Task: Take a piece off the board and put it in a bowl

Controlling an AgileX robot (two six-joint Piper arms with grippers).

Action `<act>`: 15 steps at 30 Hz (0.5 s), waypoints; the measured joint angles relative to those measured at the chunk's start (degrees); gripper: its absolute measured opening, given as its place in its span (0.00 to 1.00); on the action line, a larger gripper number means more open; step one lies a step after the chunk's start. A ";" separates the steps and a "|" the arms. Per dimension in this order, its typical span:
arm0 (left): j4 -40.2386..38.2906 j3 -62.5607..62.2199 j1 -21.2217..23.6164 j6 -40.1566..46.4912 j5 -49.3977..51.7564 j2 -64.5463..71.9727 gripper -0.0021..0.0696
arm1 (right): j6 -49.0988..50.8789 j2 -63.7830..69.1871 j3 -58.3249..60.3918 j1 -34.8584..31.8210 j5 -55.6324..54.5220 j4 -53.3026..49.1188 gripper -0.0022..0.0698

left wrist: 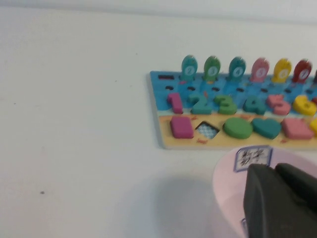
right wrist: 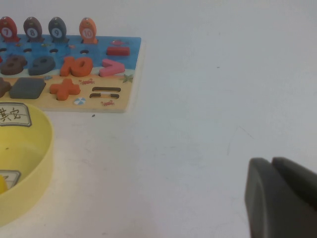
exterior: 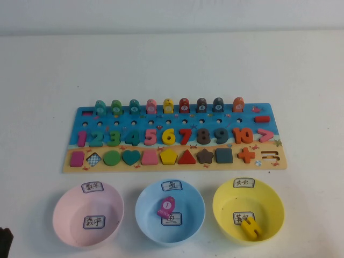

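Jaws look pressed together on both grippers, left gripper [left wrist: 277,171] left of the pink bowl [left wrist: 225,181], right gripper [right wrist: 272,163] above bare table [right wrist: 198,99], so nothing's started: the magenta block [exterior: 77,158] sits on the board [exterior: 269,115], yellow bowl [exterior: 223,196] waiting, next is reaching left.

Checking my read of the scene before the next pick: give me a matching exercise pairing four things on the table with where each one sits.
Things:
1. magenta rectangular piece
2. fish-shaped piece
3. yellow block
4. left gripper

Places:
A. inside the light blue bowl
B. outside the pink bowl, to its near left
C. leftmost slot of the bottom row on the board
D. inside the yellow bowl

Pairs: 1-C, 2-A, 3-D, 4-B

The right gripper is over bare table, right of the board.
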 joint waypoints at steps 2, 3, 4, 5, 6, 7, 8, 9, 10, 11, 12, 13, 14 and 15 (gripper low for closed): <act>-4.98 0.00 0.00 -0.46 -1.63 0.00 0.02 | 0.00 0.00 0.00 0.00 0.00 0.00 0.01; -7.42 0.00 0.00 -0.70 -2.75 0.00 0.02 | 0.00 0.00 0.00 0.00 0.00 0.00 0.01; -10.34 0.00 0.00 -0.99 -3.91 0.00 0.02 | 0.00 0.00 0.00 0.00 0.00 0.00 0.01; -13.14 0.00 0.00 -1.37 -5.09 0.00 0.02 | 0.00 0.00 0.00 0.00 0.00 0.00 0.01; -15.67 0.00 0.00 -1.77 -6.19 0.00 0.02 | 0.00 0.00 0.00 0.00 0.00 0.00 0.01; -17.82 0.00 0.00 -2.09 -6.99 0.00 0.02 | 0.00 0.00 0.00 0.00 0.00 0.00 0.01; -19.38 0.00 0.00 -2.35 -7.94 0.00 0.02 | 0.00 0.00 0.00 0.00 0.00 0.00 0.01; -20.36 0.00 0.00 -2.49 -8.85 0.00 0.02 | 0.00 0.00 0.00 0.00 0.00 0.00 0.01; -20.88 0.00 0.00 -2.49 -9.47 0.00 0.02 | 0.00 0.00 0.00 0.00 0.00 0.00 0.01; -21.45 0.00 0.00 -2.53 -10.00 0.00 0.02 | 0.00 0.00 0.00 0.00 0.00 0.00 0.01; -21.72 0.00 0.00 -2.53 -10.44 0.00 0.02 | 0.00 0.00 0.00 0.00 0.00 0.00 0.01; -21.78 0.00 0.00 -2.39 -10.72 0.00 0.02 | 0.00 0.00 0.00 0.00 0.00 0.00 0.01; -21.92 0.00 0.00 -1.83 -11.02 0.00 0.02 | 0.00 0.00 0.00 0.00 0.00 0.00 0.01; -22.00 0.00 0.00 -1.09 -11.30 0.00 0.02 | 0.00 0.00 0.00 0.00 0.00 0.00 0.01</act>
